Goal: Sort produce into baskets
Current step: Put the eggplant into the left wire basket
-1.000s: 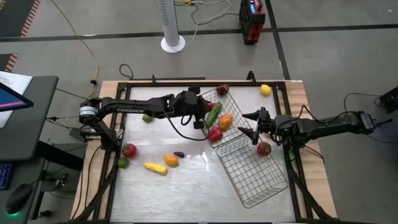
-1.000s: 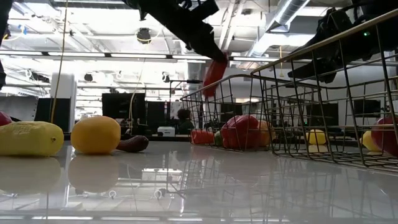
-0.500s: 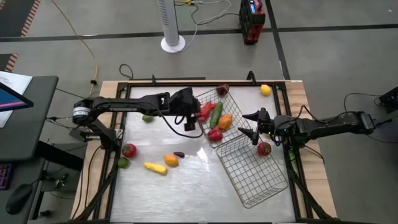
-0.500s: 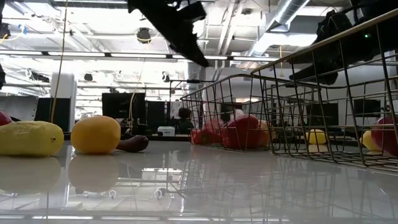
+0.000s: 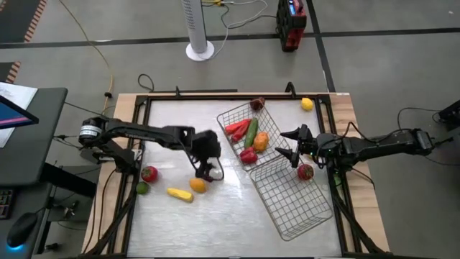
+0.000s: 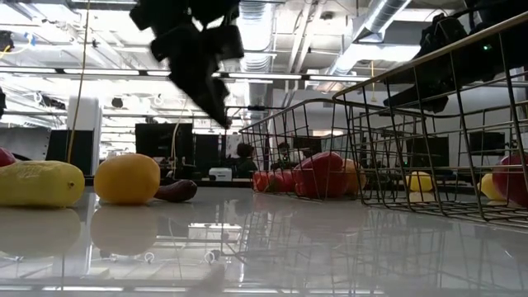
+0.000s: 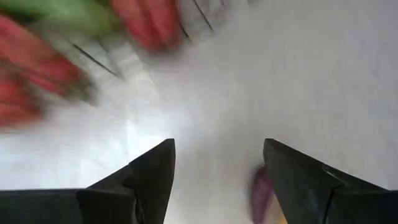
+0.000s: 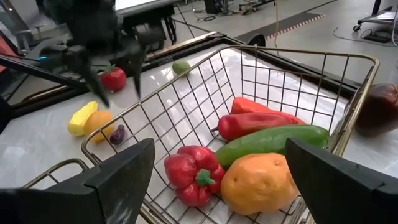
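Wire far basket (image 5: pixel 243 132) holds five pieces, near basket (image 5: pixel 291 198) none, roughly ten still loose on the table (image 5: pixel 230 216); left gripper (image 5: pixel 209 171) spread empty over the purple piece (image 8: pixel 117 134), right gripper (image 5: pixel 293 146) spread, idle between baskets.

You only get smeared red and green blobs for the produce (image 7: pixel 74 43) in the left wrist view. The small purple piece (image 7: pixel 262 194) is half hidden behind a finger, and the left gripper (image 5: pixel 210 173) covers it from above.
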